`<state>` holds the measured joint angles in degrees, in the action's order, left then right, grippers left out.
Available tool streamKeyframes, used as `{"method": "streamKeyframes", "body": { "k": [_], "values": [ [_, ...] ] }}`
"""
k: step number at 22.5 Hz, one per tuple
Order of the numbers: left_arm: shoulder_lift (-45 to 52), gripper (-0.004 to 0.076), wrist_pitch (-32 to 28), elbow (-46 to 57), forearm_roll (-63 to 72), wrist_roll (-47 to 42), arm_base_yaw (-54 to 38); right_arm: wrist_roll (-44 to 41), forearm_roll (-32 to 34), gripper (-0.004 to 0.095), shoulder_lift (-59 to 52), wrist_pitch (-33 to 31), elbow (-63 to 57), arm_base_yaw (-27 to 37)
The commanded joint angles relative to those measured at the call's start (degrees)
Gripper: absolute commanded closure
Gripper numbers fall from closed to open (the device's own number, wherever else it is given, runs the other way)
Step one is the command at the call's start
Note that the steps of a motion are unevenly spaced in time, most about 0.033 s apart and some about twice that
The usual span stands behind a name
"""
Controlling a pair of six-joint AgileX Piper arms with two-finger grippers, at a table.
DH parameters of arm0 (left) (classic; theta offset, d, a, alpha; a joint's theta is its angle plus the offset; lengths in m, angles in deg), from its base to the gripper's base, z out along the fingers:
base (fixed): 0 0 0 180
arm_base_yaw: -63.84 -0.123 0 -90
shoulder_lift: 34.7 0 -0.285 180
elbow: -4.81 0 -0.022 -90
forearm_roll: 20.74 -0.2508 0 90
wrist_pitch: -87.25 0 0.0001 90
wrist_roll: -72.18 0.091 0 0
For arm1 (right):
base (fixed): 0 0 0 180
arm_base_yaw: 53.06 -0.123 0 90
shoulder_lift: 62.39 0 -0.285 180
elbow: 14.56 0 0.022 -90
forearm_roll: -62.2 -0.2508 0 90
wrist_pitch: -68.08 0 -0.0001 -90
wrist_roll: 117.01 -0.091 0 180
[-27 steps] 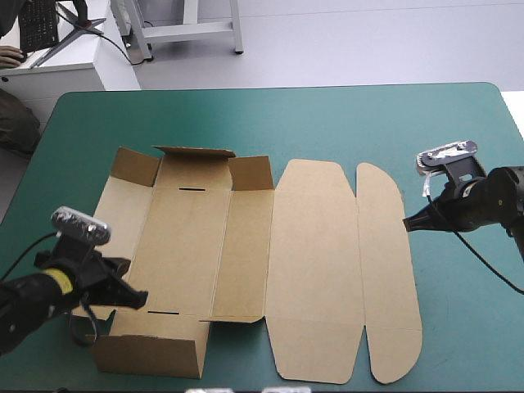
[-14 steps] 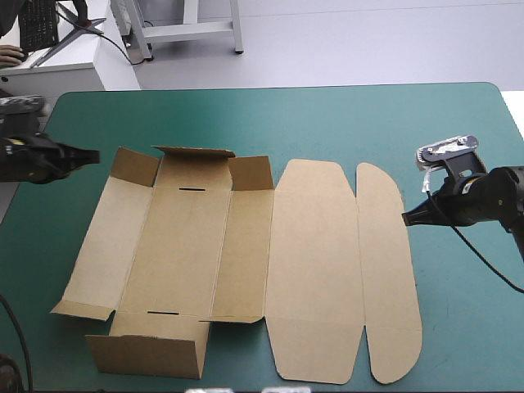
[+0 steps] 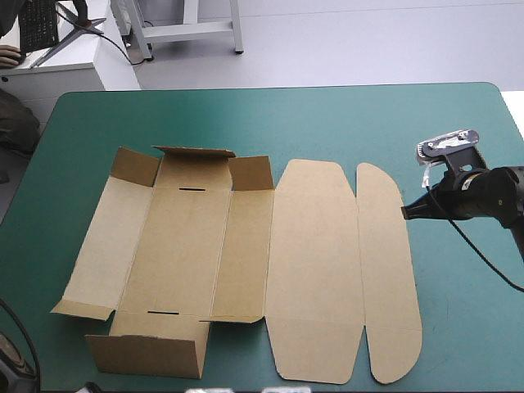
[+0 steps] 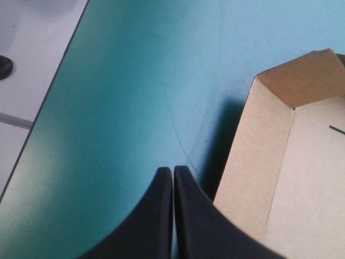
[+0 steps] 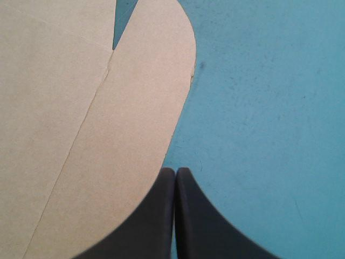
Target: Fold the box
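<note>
Two sets of jaws pressed together, holding nothing: right gripper (image 3: 405, 214) tip at the rounded right edge of the box (image 3: 246, 262), contact unclear; left gripper (image 4: 173, 171) over bare cover (image 4: 108, 97) beside its left wall, outside the high view; box mid-table, part-raised, nothing inside.

I read left gripper (image 4: 173, 171), two broad black fin-shaped fingers: pressed together in one pointed arch | right gripper (image 3: 404, 214), same black curved fins: tips meeting, pointing toward my left | right arm (image 3: 491, 193), thick black forearm: reaching in from my right side
</note>
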<state>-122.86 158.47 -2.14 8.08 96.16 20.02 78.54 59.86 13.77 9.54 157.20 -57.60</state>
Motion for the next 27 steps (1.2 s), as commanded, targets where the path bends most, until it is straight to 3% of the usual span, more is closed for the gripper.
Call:
{"method": "streamKeyframes", "body": {
  "k": [1, 5, 7, 9, 11, 21, 27],
  "values": [
    [1.7, 0.0732, 2.4, -1.5, 1.4, 0.7, -0.2, 0.5, -0.1, 0.0923, -1.2, 3.0, 1.3, 0.4],
    [1.7, 0.0680, 2.4, -1.5, 2.4, 0.7, -0.2, 0.8, -0.1, 0.0923, -1.2, 3.4, 1.3, 0.4],
    [1.7, 0.0541, 2.4, -0.7, 2.4, 0.7, 0.5, 0.9, -0.1, 0.0923, -1.2, 3.4, 1.3, 0.4],
    [1.7, 0.0257, 2.4, 1.7, 2.0, 0.1, 1.9, 0.9, -0.1, 0.0923, -1.2, 3.4, 1.3, 0.4],
    [1.7, 0.0153, 2.4, 3.6, 0.7, -2.2, 2.0, 0.9, -0.1, 0.0923, -1.2, 3.4, 1.3, 0.4],
    [1.7, 0.0173, 1.4, 14.0, -1.5, 2.2, 2.0, 1.8, -1.5, 0.0923, -1.1, 3.4, 1.3, 0.4],
    [1.0, 0.0180, -2.9, 21.4, 0.8, 9.8, 2.0, 2.6, -2.3, 0.0923, -1.1, 3.4, 1.3, 0.4]
  ]
}}
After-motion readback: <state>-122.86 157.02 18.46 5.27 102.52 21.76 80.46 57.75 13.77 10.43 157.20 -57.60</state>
